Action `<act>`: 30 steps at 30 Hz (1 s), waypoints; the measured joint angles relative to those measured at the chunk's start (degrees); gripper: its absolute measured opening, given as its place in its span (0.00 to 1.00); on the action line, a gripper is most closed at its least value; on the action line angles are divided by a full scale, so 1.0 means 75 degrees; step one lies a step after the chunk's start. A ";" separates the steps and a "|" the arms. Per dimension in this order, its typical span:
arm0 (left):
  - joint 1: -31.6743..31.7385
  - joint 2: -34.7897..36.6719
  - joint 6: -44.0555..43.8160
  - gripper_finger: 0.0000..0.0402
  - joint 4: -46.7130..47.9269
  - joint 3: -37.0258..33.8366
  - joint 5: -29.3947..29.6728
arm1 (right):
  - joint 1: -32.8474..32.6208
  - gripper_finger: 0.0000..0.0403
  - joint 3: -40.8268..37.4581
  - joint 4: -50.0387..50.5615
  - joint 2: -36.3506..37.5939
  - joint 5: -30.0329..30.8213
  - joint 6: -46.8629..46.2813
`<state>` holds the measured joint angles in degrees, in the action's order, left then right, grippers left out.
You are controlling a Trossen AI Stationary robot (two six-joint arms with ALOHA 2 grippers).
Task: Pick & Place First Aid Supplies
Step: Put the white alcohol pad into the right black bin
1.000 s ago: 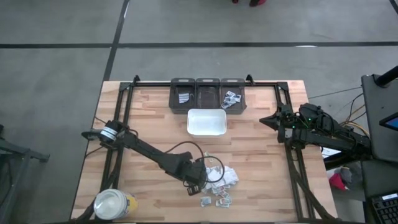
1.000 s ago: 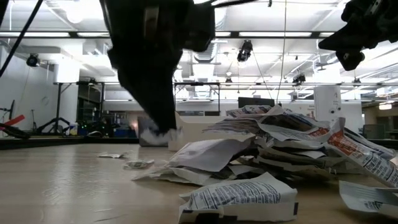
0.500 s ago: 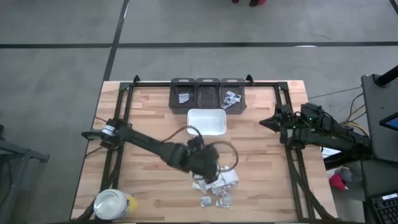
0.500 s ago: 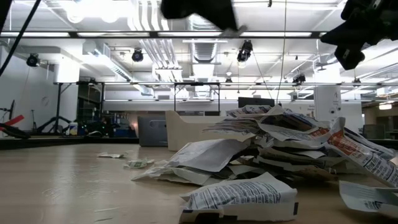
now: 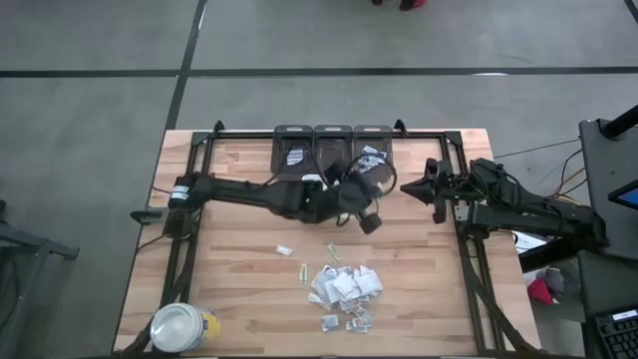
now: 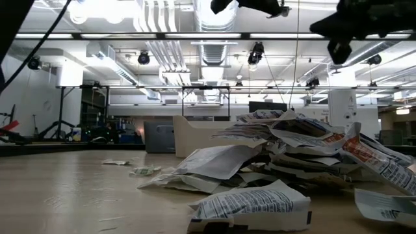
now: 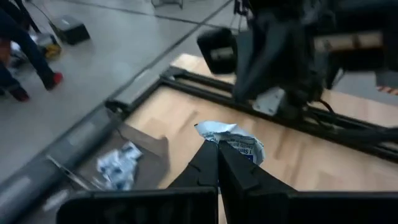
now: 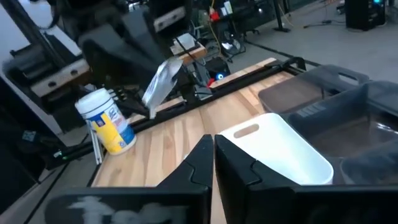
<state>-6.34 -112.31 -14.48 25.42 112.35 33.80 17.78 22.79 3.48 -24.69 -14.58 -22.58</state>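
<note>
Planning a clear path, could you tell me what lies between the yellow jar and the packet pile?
Only bare tabletop between jar and pile, seen in the high view.

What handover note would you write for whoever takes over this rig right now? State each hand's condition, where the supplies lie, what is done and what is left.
Left hand: shut on one white packet, raised above the table near the three dark bins.
Right hand: shut, empty, waiting at the table's right side, pointed toward the white tray.
Supplies: main pile of packets on the table's near half; several strays beside it.
Done: some packets already lie in the left bin and the right bin.
Left: drop the held packet, then clear the pile and the strays.
</note>
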 joint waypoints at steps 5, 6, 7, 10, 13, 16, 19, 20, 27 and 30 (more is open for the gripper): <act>0.0320 -0.0006 0.0481 0.00 -0.0138 -0.0014 -0.0003 | 0.0033 0.12 0.0000 -0.0692 -0.0671 0.0203 0.0036; 0.0364 -0.0006 0.0552 0.00 -0.0167 -0.0015 -0.0003 | 0.0061 0.15 0.0006 -0.0756 -0.0782 0.0245 0.0036; 0.0398 -0.0006 0.0591 0.00 -0.0187 -0.0014 -0.0003 | 0.0069 0.17 0.0027 -0.0782 -0.0887 0.0345 0.0036; 0.0503 -0.0006 0.0726 0.00 -0.0194 -0.0016 -0.0004 | 0.0145 0.24 0.0179 -0.0859 -0.1156 0.0421 0.0062; 0.0597 -0.0006 0.0886 0.00 -0.0191 -0.0023 -0.0015 | 0.0157 0.31 0.0373 -0.0879 -0.1420 0.0422 0.0114; 0.0661 -0.0022 0.0958 0.00 -0.0196 -0.0023 -0.0012 | 0.0183 0.37 0.0644 -0.0918 -0.1697 0.0424 0.0254; 0.0686 -0.0035 0.1086 0.00 -0.0230 -0.0120 -0.0005 | 0.0234 0.42 0.0932 -0.0916 -0.2034 0.0427 0.0263; 0.0686 -0.0035 0.1108 0.00 -0.0247 -0.0159 -0.0006 | 0.0248 0.43 0.1024 -0.0912 -0.2149 0.0429 0.0271; 0.0686 -0.0038 0.1155 0.00 -0.0250 -0.0270 -0.0009 | 0.0289 0.50 0.1577 -0.0716 -0.2976 0.0418 0.0307; 0.0686 -0.0044 0.1160 0.00 -0.0227 -0.0273 -0.0009 | 0.0289 0.51 0.1793 -0.0386 -0.3328 0.0418 0.0456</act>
<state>-1.19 -112.64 -5.78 23.72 110.30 33.74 19.94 36.23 0.58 -49.65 -11.44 -19.16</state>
